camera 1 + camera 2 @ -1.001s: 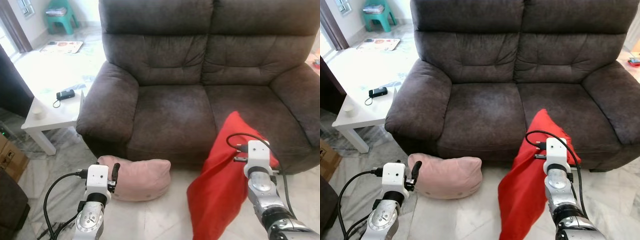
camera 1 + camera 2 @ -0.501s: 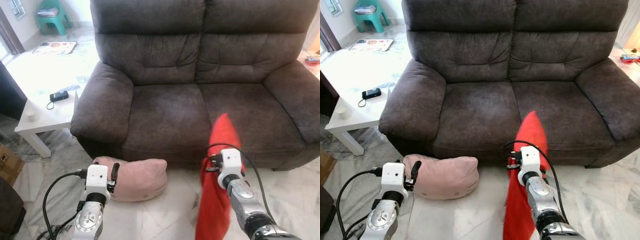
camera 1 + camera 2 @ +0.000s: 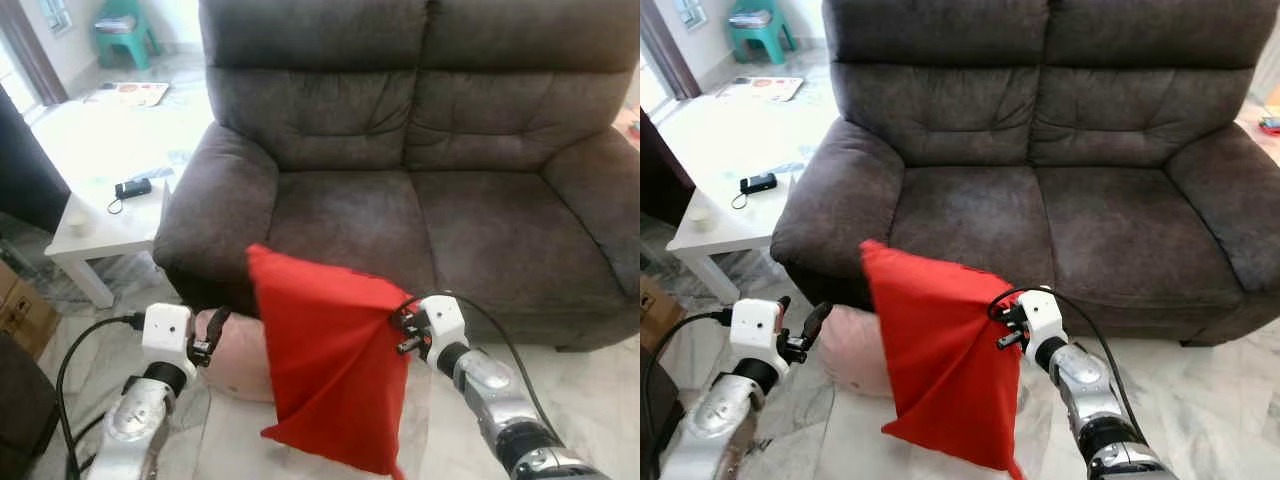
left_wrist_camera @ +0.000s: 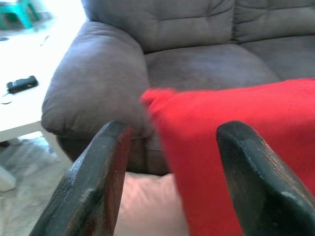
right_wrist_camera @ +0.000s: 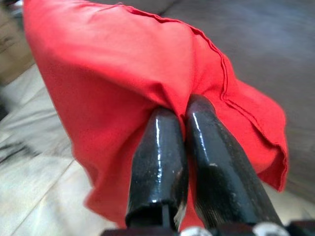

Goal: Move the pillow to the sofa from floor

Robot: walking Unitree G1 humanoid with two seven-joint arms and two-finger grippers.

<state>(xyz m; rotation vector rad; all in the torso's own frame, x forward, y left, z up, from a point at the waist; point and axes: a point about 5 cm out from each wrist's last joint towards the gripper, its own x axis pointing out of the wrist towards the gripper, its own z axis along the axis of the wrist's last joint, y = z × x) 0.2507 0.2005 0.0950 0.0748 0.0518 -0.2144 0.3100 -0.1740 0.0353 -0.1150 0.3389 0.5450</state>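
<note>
A red pillow (image 3: 325, 370) hangs above the floor in front of the dark brown sofa (image 3: 420, 220), spread out wide. My right gripper (image 5: 182, 110) is shut on its right edge, about level with the front of the seat. A pink pillow (image 3: 850, 345) lies on the floor against the sofa base, its right part hidden behind the red one. My left gripper (image 3: 802, 308) is open beside the pink pillow's left end, holding nothing. In the left wrist view the red pillow (image 4: 236, 142) and the pink pillow (image 4: 147, 206) appear between its fingers (image 4: 93, 182).
A white low table (image 3: 110, 215) with a black device (image 3: 130, 187) and a small cup stands left of the sofa arm. A cardboard box (image 3: 20, 310) sits at the far left. A teal stool (image 3: 122, 30) stands at the back. Marble floor lies under both arms.
My right gripper has swung the red pillow to the left; it now spreads wide and covers part of the pink pillow. The left arm has shifted slightly left. The camera has also moved.
</note>
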